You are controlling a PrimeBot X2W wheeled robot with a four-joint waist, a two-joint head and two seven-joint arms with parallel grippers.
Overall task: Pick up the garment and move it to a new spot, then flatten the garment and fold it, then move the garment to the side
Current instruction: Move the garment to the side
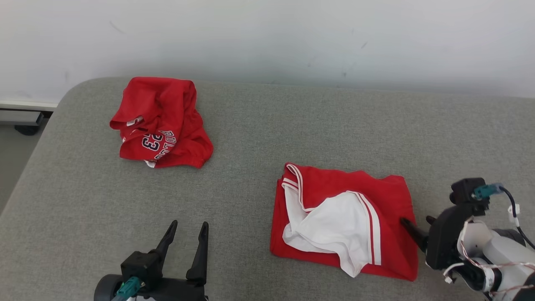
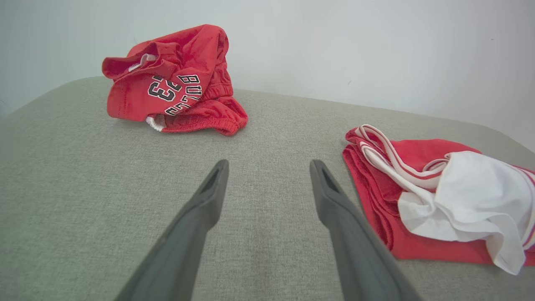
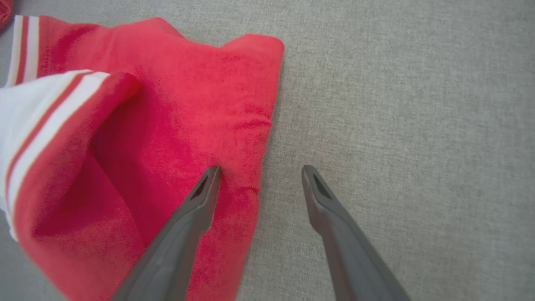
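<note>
**Folded garment and grippers.** The folded garment [image 1: 388, 196], red with a white lining turned out on top, is laid flat on the near right of the grey fabric-covered worktop [image 1: 292, 125]. Its edges are roughly squared, so folding is judged done and only the move aside is judged outstanding.

The right gripper [image 1: 416, 219] is set at the garment's right edge with its fingers apart, one over red cloth and one over bare worktop. This stance is suited to pinching that edge, and nothing is clamped. Contact between finger and cloth cannot be confirmed.

The left gripper [image 1: 189, 224], likewise spread and empty, is held low at the near left, clear of both garments. A crumpled garment [image 1: 161, 123] is seen at the far left, its lettering partly lost in creases.

In the head view the right gripper is largely masked by its own wrist housing. The layers beneath the fold are hidden.
</note>
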